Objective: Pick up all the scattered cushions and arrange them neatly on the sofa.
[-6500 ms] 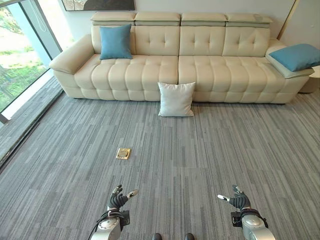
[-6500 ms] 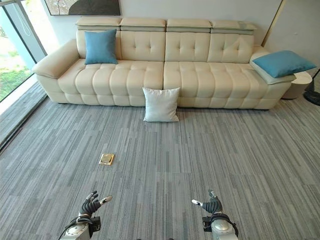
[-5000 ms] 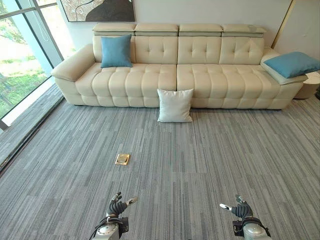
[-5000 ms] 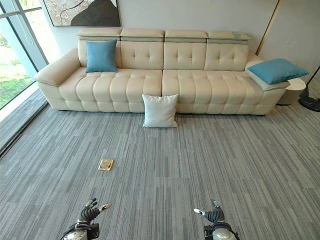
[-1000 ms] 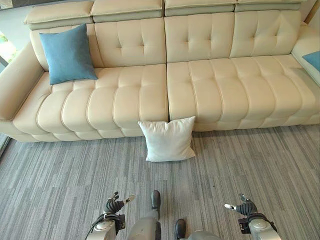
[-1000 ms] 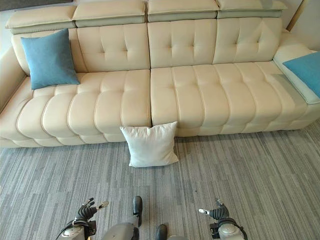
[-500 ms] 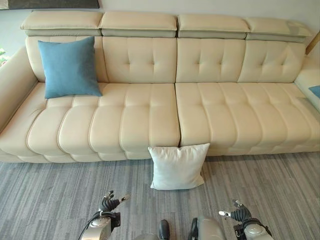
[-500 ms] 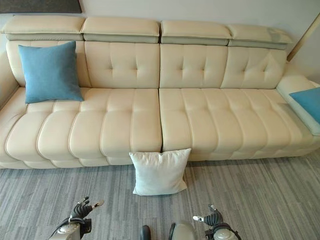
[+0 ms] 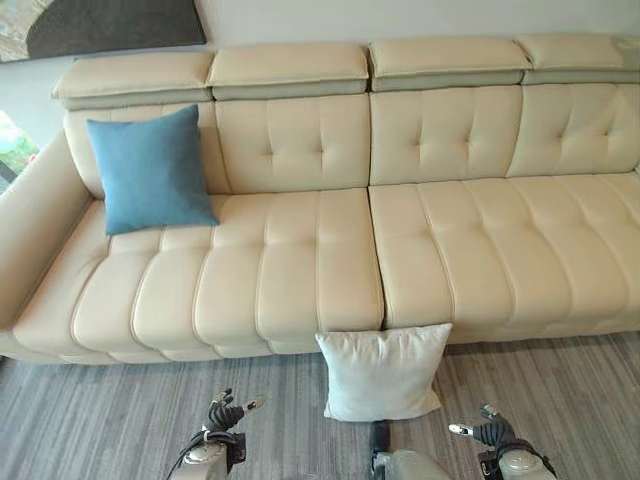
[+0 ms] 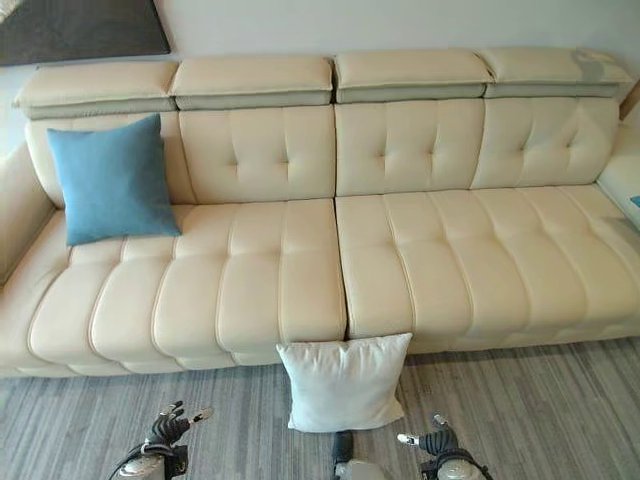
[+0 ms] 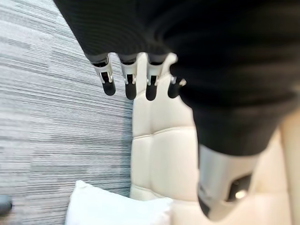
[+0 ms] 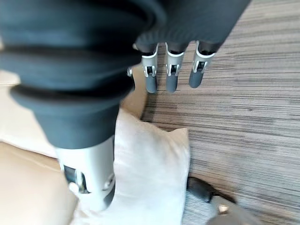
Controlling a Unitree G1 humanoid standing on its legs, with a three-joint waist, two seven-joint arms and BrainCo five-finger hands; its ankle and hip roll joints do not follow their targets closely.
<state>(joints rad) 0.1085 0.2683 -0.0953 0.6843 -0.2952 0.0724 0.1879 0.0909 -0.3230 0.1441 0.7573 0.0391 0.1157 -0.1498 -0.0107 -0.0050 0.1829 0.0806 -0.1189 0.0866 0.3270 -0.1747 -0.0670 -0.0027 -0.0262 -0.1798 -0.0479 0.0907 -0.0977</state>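
A white cushion (image 9: 382, 373) stands on the carpet (image 9: 100, 420) at lower centre of the head views, leaning against the front of the sofa (image 9: 320, 260) just below the seam between the two seat sections. A blue cushion (image 9: 150, 172) sits upright on the sofa seat at upper left, resting against the backrest near the armrest. The cream, tufted sofa spans the whole width of the frame, with four headrests along its top edge. The left hand (image 9: 226, 414) appears at the bottom edge, left of the white cushion and apart from it, above the carpet; in its wrist view the fingers (image 11: 130, 84) hang loosely extended with nothing in their grasp. The right hand (image 9: 491, 433) appears at the bottom edge, right of the white cushion and likewise apart from it; in its wrist view the fingers (image 12: 171, 77) are relaxed and empty, with the white cushion visible past them on the carpet. A dark picture (image 9: 110, 25) hangs on the wall at upper left, above the sofa.
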